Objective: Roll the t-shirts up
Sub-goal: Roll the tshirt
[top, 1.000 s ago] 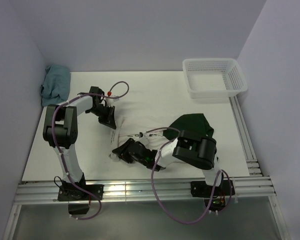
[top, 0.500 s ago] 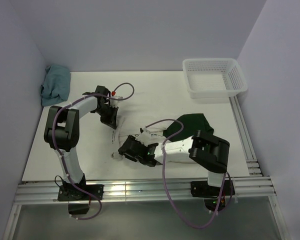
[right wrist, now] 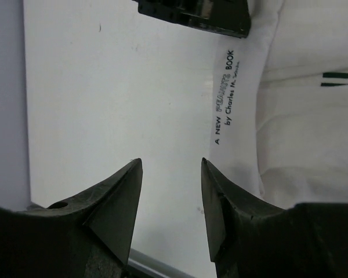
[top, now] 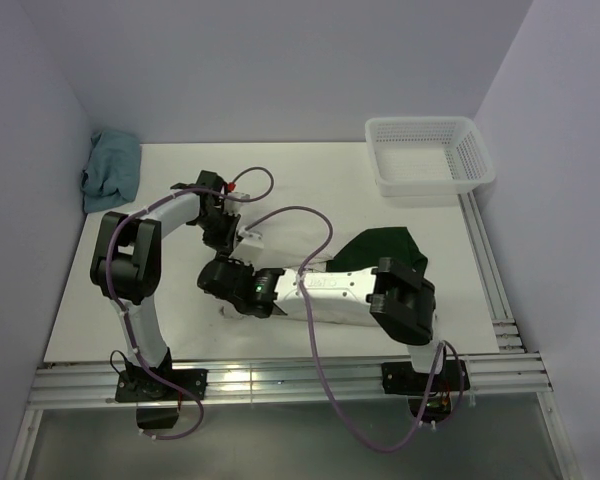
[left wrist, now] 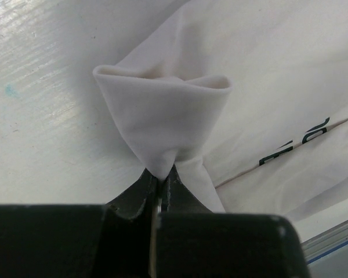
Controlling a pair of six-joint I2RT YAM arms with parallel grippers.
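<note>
White table [top: 310, 170] bears the t-shirt [top: 385, 250], stretched green-end toward the basket [top: 420, 125]; print [right wrist: 226, 98] reads "A NEW PEANUTS BOOK"; left gripper [left wrist: 161, 179] pinches its fold, right gripper [right wrist: 171, 165] gapes.

t-shirt [top: 382, 248]: middle hidden under the right arm [top: 335, 285] from above | chest print [left wrist: 309, 133]: cut off at right edge of left wrist view | same print from above: too small to read

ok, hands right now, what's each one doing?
Left hand: closed, pinching a fold of the t-shirt.
Right hand: open, holding nothing.
</note>
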